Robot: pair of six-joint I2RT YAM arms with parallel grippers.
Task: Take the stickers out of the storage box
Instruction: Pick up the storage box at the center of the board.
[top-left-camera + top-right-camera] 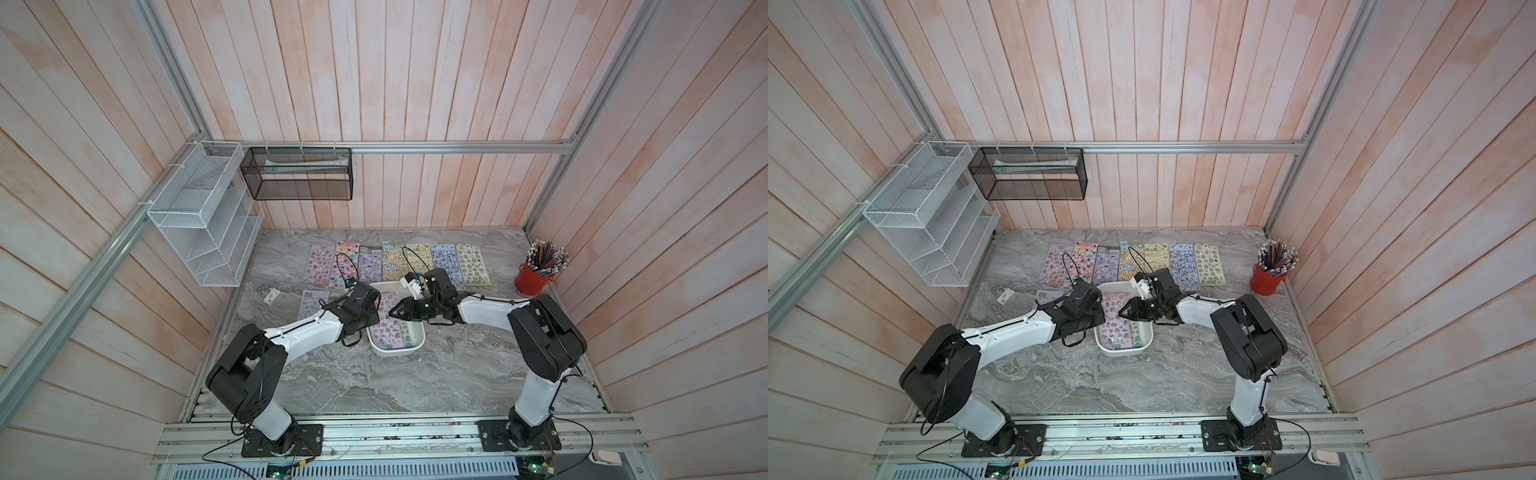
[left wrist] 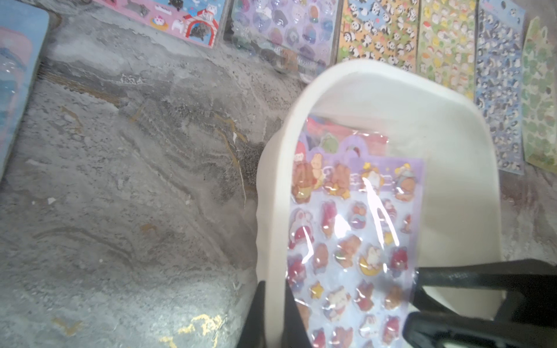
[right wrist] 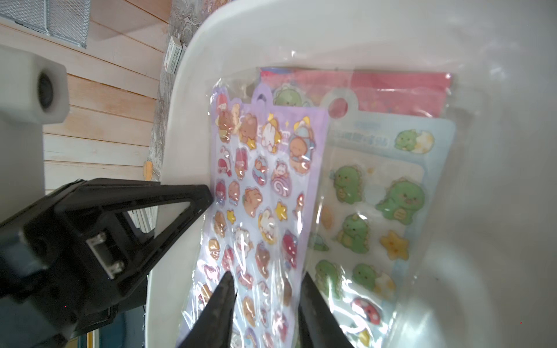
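The storage box (image 1: 400, 354) (image 1: 1122, 352) is a white tub in the middle of the table. A purple sheet of stickers (image 3: 265, 195) (image 2: 355, 241) lies on top inside it. A blue sheet with green dinosaurs (image 3: 376, 195) lies beside that, and a red sheet (image 3: 391, 90) underneath. My left gripper (image 2: 275, 316) is shut on the box's left wall, one finger outside and one inside. My right gripper (image 3: 268, 301) (image 1: 392, 311) (image 1: 1121, 312) reaches into the box, its jaws apart. One tip rests on the purple sheet and the other at that sheet's edge.
Several sticker sheets (image 1: 395, 262) lie in a row on the table behind the box, and one more (image 1: 313, 301) to its left. A red cup of pencils (image 1: 532, 278) stands at the right wall. A white wire rack (image 1: 208, 224) and a black mesh basket (image 1: 299, 174) hang at the back left.
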